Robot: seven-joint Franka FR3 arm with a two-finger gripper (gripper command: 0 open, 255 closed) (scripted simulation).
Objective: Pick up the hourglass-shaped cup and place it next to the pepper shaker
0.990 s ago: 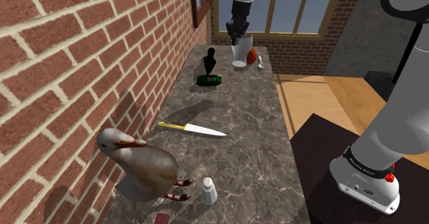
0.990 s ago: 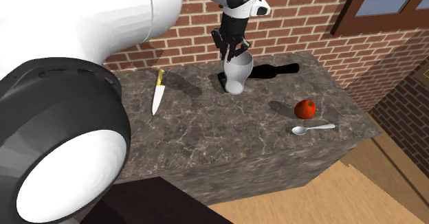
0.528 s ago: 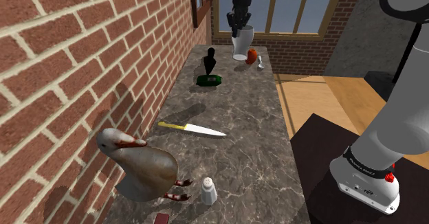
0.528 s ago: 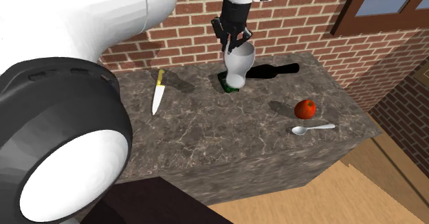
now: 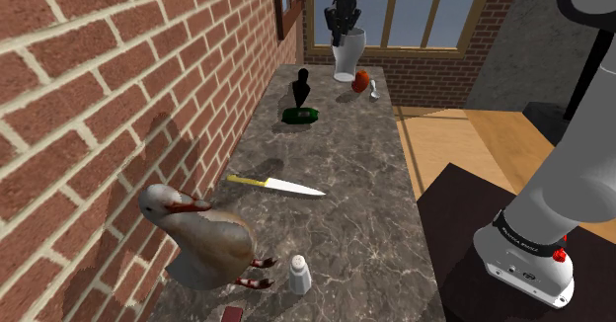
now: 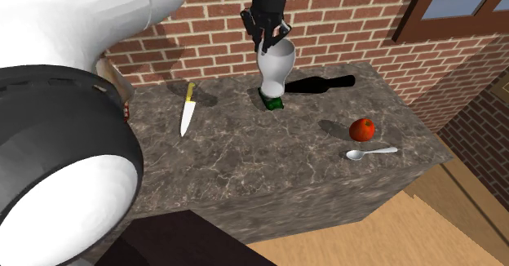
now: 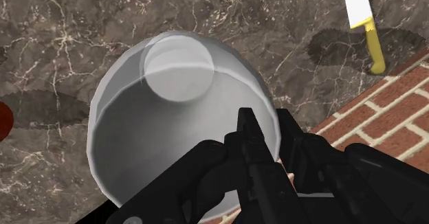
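A white hourglass-shaped cup hangs upright in the air above the far end of the dark marble counter. My gripper is shut on its rim from above. In the second exterior view the gripper holds the cup above a green bottle. The wrist view looks down into the cup, with the gripper pinching the rim, one finger inside and one outside. A small white shaker stands at the counter's near end, beside a duck figure.
A yellow-handled knife lies mid-counter. The green bottle lies on its side by a dark object lying flat. A red apple and a spoon sit at the far end. A brick wall runs along the counter.
The gripper has risen with the cup, lifting it well clear of the counter. Nothing else has moved.
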